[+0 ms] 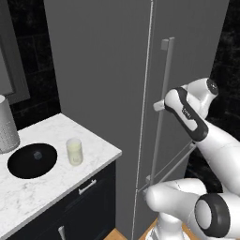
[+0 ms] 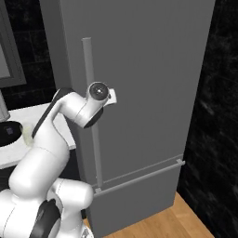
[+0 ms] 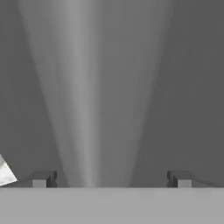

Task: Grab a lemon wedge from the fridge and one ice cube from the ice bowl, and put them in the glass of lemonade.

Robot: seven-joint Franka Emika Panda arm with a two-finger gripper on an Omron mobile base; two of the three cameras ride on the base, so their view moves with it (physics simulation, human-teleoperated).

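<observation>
The tall grey fridge (image 1: pixel 103 70) stands with its door shut, so the lemon wedge is hidden. My gripper (image 1: pixel 158 105) is at the long vertical bar handle (image 1: pixel 162 93), about halfway up. In the hand view the handle (image 3: pixel 94 109) runs up the middle between my two fingertips (image 3: pixel 42 178), which stand wide apart on either side of it; the gripper (image 3: pixel 111 178) is open. On the counter to the left sit the black ice bowl (image 1: pixel 32 161) with one ice cube (image 1: pixel 37 154) in it and the glass of lemonade (image 1: pixel 74 151).
A grey dotted canister (image 1: pixel 5 125) stands behind the bowl on the marble counter (image 1: pixel 56 187). A lower fridge drawer with a horizontal bar (image 2: pixel 139 175) lies below the door. Black tiled wall (image 2: pixel 218 116) flanks the fridge on the right; the floor is wooden.
</observation>
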